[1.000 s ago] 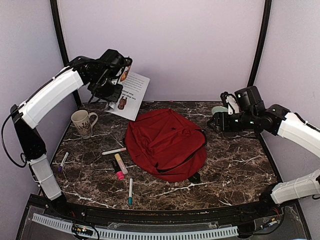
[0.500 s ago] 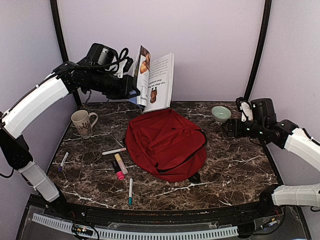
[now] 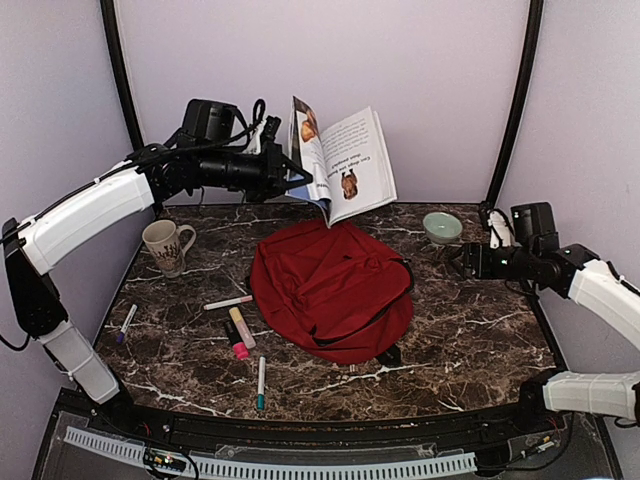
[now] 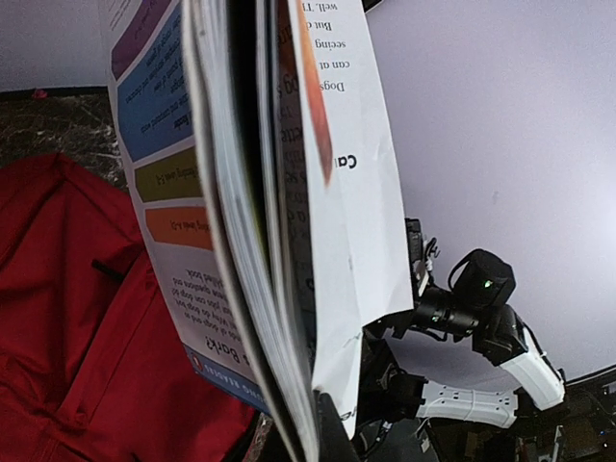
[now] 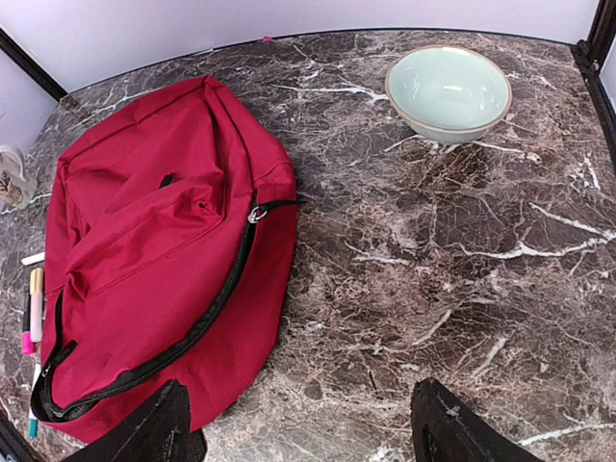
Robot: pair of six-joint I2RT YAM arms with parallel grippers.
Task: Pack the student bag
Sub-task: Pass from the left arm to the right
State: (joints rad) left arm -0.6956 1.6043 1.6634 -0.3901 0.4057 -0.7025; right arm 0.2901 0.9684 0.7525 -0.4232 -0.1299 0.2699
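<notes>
The student bag [image 3: 330, 285] is a large red backpack lying flat mid-table, its black zipper [image 5: 207, 298] running along its right side. My left gripper [image 3: 300, 182] is shut on an open picture book [image 3: 350, 165], holding it in the air above the bag's far edge, pages fanned and hanging. The left wrist view is filled by the book [image 4: 250, 192], with the bag [image 4: 67, 318] below it and the left gripper [image 4: 322, 428] pinching the book's lower edge. My right gripper [image 3: 470, 262] hovers open over bare table right of the bag [image 5: 154, 250], and nothing lies between the right gripper [image 5: 298, 433] fingers.
A pale green bowl [image 3: 442, 226] sits at the back right, also seen as the bowl [image 5: 449, 91] ahead of my right wrist. A beige mug [image 3: 168, 245] stands at the left. Several markers and pens [image 3: 242, 327] lie left of and in front of the bag.
My left arm swung the book from the back left corner rightward over the bag's far edge. My right arm drew back to the right, and its jaws opened wider.
</notes>
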